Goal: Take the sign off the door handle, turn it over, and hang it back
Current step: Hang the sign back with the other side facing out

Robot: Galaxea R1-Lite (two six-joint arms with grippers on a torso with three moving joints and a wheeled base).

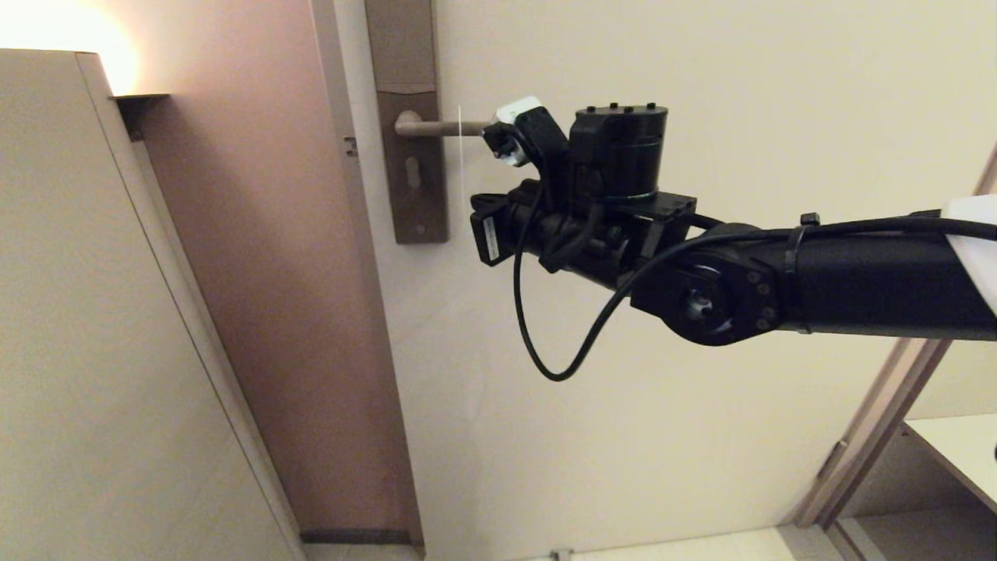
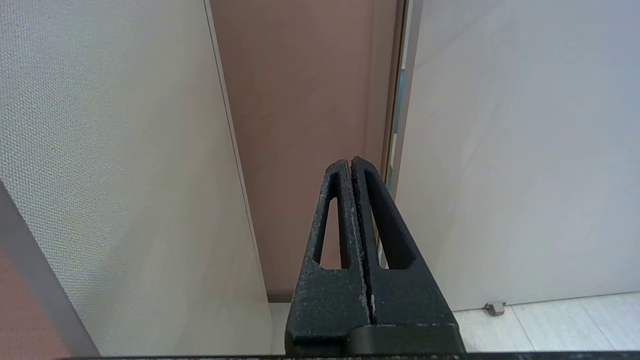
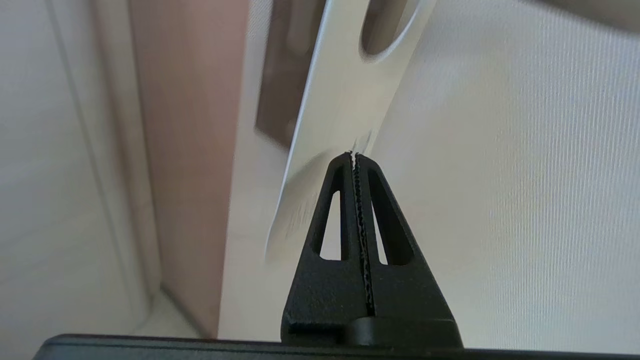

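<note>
The sign (image 1: 460, 167) hangs edge-on from the door handle (image 1: 436, 127), a slim lever on a brown backplate (image 1: 417, 195). In the right wrist view the sign (image 3: 335, 100) shows its white face, blurred, with the oval hole near its upper end. My right gripper (image 3: 354, 156) is shut on the sign's edge, a thin sliver of card showing between the tips. In the head view my right arm (image 1: 779, 288) reaches in from the right, and its wrist hides the fingers. My left gripper (image 2: 351, 161) is shut on nothing, low down facing the door's edge.
A tall beige panel (image 1: 93, 312) stands at the left, with a lit wall lamp (image 1: 70, 31) above it. A brown wall recess (image 1: 280, 273) lies between panel and door. A door stop (image 2: 495, 307) sits on the floor. A shelf (image 1: 958, 452) is at lower right.
</note>
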